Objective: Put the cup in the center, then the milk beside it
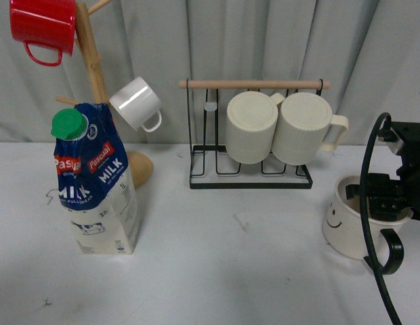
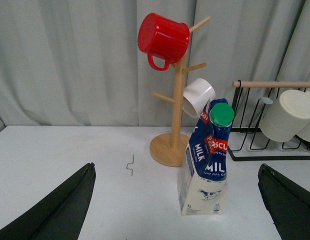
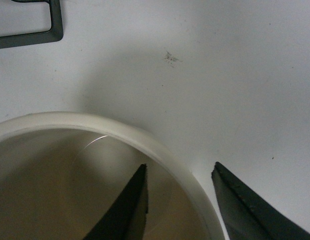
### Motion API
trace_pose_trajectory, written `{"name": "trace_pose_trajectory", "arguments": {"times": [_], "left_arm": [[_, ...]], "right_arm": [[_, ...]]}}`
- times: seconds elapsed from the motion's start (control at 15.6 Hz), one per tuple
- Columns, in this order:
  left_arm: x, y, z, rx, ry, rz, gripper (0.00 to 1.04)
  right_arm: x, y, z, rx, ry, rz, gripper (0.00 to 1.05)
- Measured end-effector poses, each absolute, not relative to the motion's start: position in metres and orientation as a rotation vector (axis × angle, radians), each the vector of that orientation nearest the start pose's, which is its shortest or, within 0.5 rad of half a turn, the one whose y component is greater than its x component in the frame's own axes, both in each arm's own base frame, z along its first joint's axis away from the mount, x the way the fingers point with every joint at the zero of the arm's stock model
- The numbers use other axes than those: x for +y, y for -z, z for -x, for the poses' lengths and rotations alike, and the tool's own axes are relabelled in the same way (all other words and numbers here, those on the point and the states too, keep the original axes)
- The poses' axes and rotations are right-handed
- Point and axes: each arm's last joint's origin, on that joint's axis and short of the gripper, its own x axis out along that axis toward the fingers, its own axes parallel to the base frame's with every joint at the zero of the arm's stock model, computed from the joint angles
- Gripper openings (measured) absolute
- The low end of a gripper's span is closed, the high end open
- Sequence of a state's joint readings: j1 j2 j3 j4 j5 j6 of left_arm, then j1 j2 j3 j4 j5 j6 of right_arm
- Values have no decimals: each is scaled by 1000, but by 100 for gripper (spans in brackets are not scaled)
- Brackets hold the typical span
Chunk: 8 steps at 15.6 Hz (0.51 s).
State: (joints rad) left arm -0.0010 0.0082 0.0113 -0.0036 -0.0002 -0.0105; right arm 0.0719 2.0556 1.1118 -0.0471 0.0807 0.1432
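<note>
The cup [image 1: 343, 227], cream with a black smiley and a black loop handle, stands at the table's right side. My right gripper [image 1: 384, 198] is open over it, one finger [image 3: 126, 207] inside the cup [image 3: 145, 142] and the other outside, straddling the rim without pinching it. The milk [image 1: 95, 183], a blue-and-white carton with a green cap, stands upright at the left. In the left wrist view the milk [image 2: 207, 167] sits ahead of my open left gripper [image 2: 177, 210], whose dark fingers [image 2: 60, 207] are wide apart and touch nothing.
A wooden mug tree [image 1: 95, 74] behind the milk holds a red mug [image 1: 44, 27] and a small white mug [image 1: 137, 103]. A black wire rack [image 1: 250, 172] at the back carries two ribbed cream mugs [image 1: 252, 126]. White table [image 1: 223, 257] spreads in front.
</note>
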Motion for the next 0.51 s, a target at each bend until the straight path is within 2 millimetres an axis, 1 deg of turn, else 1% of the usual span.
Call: {"name": "trace_pose_trajectory", "arguments": {"times": [0.13, 0.19, 0.26, 0.32, 0.38, 0.45, 0.51], "left_arm": [[0, -166, -98, 1, 1, 10, 98], [0, -166, -98, 1, 1, 10, 98], [0, -166, -98, 1, 1, 10, 98], [0, -166, -98, 0, 1, 10, 98], [0, -166, -98, 1, 1, 10, 98], [0, -166, -98, 0, 1, 10, 98], [0, -166, -98, 1, 1, 10, 98]], "right_arm": [[26, -95, -385, 992, 62, -72, 20], [26, -100, -379, 996, 44, -83, 8], [26, -110, -370, 994, 28, -101, 3], [29, -125, -357, 973, -4, -127, 3], [34, -134, -350, 963, -28, -145, 3], [44, -144, -340, 947, -64, -162, 3], [55, -148, -331, 945, -96, -173, 3]]}}
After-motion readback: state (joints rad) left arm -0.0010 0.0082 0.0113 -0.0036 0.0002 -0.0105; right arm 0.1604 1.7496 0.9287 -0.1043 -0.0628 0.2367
